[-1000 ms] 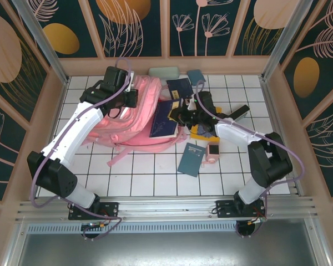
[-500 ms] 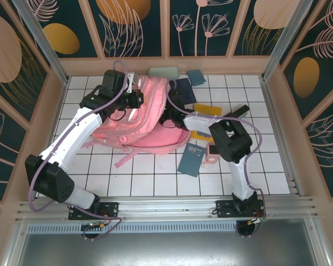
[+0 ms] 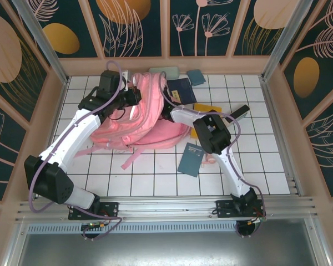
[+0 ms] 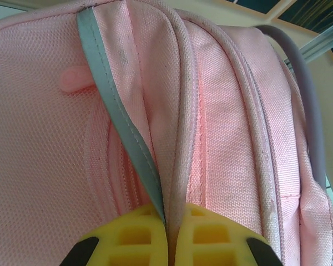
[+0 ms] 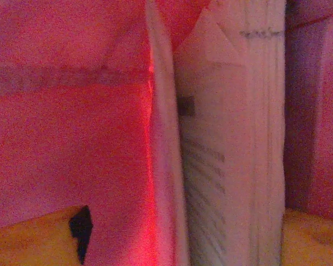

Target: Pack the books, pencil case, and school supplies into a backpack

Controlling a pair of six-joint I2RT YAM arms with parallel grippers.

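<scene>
My left pincer [image 4: 169,224] is clamped on a seam of the backpack [image 3: 144,127], which lies left of centre toward the counter's [image 3: 155,177] far edge. My right pincer [image 5: 183,235] is inside it, fingers spread either side of a book [image 5: 233,166] — whether it grips, I cannot tell. The pencil case [image 3: 164,72] sits at the far edge.
</scene>
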